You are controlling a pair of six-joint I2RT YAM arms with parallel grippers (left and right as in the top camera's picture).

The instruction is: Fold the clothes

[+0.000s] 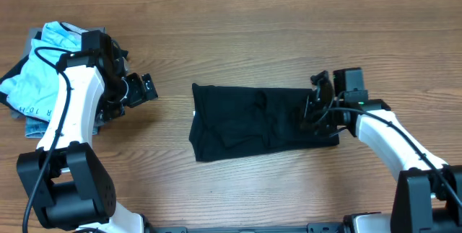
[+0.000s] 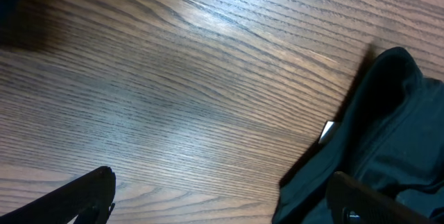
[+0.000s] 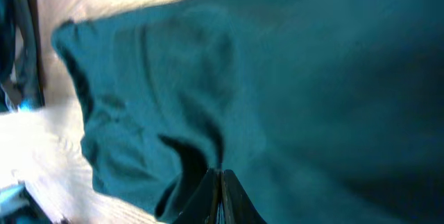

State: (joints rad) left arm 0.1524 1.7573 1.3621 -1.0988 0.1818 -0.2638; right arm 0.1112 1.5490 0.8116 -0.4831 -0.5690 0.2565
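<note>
Mid-tabletop (image 1: pixel 238 31): the large plain black short-sleeved T-shirt (image 1: pixel 253 121) lies flat as a wide rectangle. No sleeves or collar stick out, so I judge the first folds done. The edges are roughly straight, the lower left corner is a bit skewed, and there are light wrinkles through the middle.

The right end effector (image 1: pixel 316 110) sits on the shirt's right edge. In the right wrist view its fingers (image 3: pixel 220 193) are pressed together, with a ridge of cloth drawn up to the tips, so it looks like it's pinching a thin fold of the shirt.

The left end effector (image 1: pixel 144 87) is off the shirt, well to its left, with its fingers spread wide and nothing between them. It's just beside the pile holding the light blue folded garment with dark lettering (image 1: pixel 40 71). The left wrist view shows bare wood plus a dark cloth edge with a small white tag (image 2: pixel 326 132); that looks like part of the shirt, not the pile.

My read on what's left:
- The rectangle is still long, so probably one more fold, right edge over to the left.
- After that, flatten the wrinkles.
- Possibly move it to the pile, though I can't tell if that's required.

I'd call it past halfway, not finished.
</note>
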